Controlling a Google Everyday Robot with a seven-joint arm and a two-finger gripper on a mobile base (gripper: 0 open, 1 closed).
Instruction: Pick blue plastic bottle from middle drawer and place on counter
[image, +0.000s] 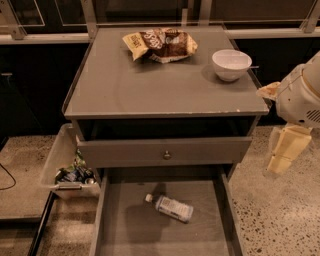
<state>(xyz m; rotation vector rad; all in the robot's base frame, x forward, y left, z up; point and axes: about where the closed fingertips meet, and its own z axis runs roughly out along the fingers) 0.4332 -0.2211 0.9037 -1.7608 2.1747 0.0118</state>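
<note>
Retrieval is not yet begun. The blue plastic bottle (173, 208) lies on its side in the open middle drawer (120, 225), exposed for a reach from above. The tool (282, 150) hangs right of the worktop (150, 90), well apart from the bottle; it is open. A snack bag (160, 44) and white bowl (231, 64) occupy the grey worktop's rear; speckled flooring (280, 215) surrounds it.

Open from above: middle drawer (125, 232), floor bare around the blue plastic bottle (174, 208) lying near centre. Hemmed by 2 thin side walls and, behind, the upper drawer front (200, 150). Counter (150, 90) front bare; rear taken by snack bag (161, 44) and white bowl (231, 63). Gripper (281, 152) right of the cabinet, apart from it.
</note>
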